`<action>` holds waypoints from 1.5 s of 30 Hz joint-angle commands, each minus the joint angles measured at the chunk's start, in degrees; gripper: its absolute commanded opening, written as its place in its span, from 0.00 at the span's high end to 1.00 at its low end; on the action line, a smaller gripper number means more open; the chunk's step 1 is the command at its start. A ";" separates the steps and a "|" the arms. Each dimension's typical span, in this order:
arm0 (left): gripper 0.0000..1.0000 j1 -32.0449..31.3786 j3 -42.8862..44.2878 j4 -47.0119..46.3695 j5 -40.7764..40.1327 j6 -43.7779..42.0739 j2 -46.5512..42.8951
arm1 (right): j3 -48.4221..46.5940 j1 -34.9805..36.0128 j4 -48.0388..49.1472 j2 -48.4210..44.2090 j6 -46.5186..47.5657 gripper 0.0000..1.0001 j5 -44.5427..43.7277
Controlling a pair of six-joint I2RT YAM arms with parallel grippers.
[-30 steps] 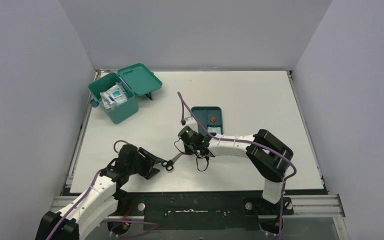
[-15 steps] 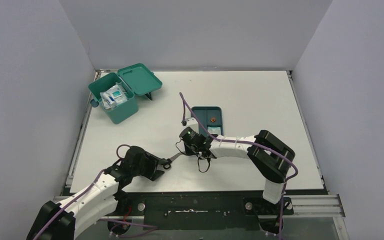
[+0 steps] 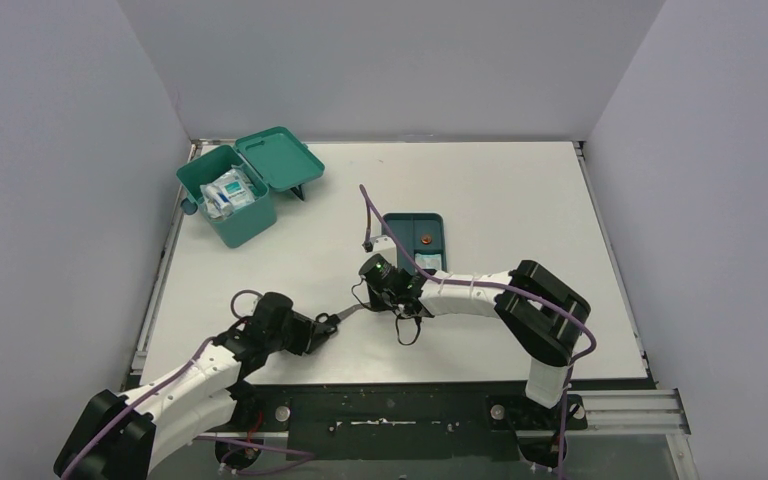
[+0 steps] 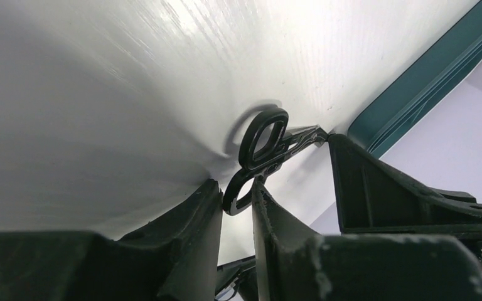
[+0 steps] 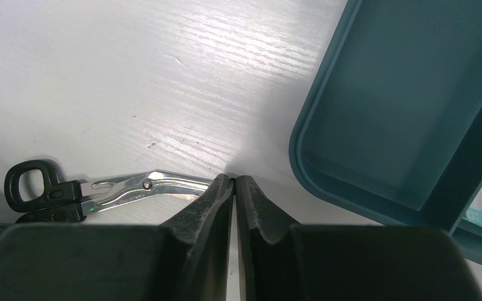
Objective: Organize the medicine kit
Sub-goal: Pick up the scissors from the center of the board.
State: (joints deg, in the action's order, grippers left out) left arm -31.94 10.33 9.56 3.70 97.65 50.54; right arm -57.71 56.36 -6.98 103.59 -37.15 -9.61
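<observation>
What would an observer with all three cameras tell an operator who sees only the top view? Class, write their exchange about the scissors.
Operator: Is anything gripping them?
Observer: Yes. The wrist camera shows the right gripper shut, and the blade tip of the scissors ends right at its fingertips.
Operator: And at the handle end?
Observer: One handle loop sits between the fingers of the left gripper. I cannot tell whether they pinch it.
</observation>
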 commanded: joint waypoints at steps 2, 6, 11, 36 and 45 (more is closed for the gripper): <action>0.80 -0.31 -0.36 -0.69 -3.26 1.24 -0.59 | 1.91 1.12 -2.52 -0.50 -0.87 0.91 1.70; 0.86 -0.31 -2.13 -2.12 -3.27 2.80 -1.62 | 1.71 1.21 -2.38 -0.47 -0.81 0.91 2.00; 0.97 -0.24 -2.09 -1.11 -6.48 3.09 -4.11 | 1.42 1.67 -2.11 -1.31 -0.39 0.91 2.48; 1.00 -0.10 7.99 -0.10 -11.53 -23.15 -10.72 | 9.29 -8.33 1.63 -33.57 6.56 0.48 15.16; 1.00 -0.14 13.32 -2.85 -5.57 -38.23 -12.32 | 8.77 -10.65 2.45 -36.45 11.71 0.36 22.05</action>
State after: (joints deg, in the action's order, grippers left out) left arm -32.16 18.74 10.55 -5.06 69.30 39.42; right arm -48.51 46.13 -8.21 69.28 -28.69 8.14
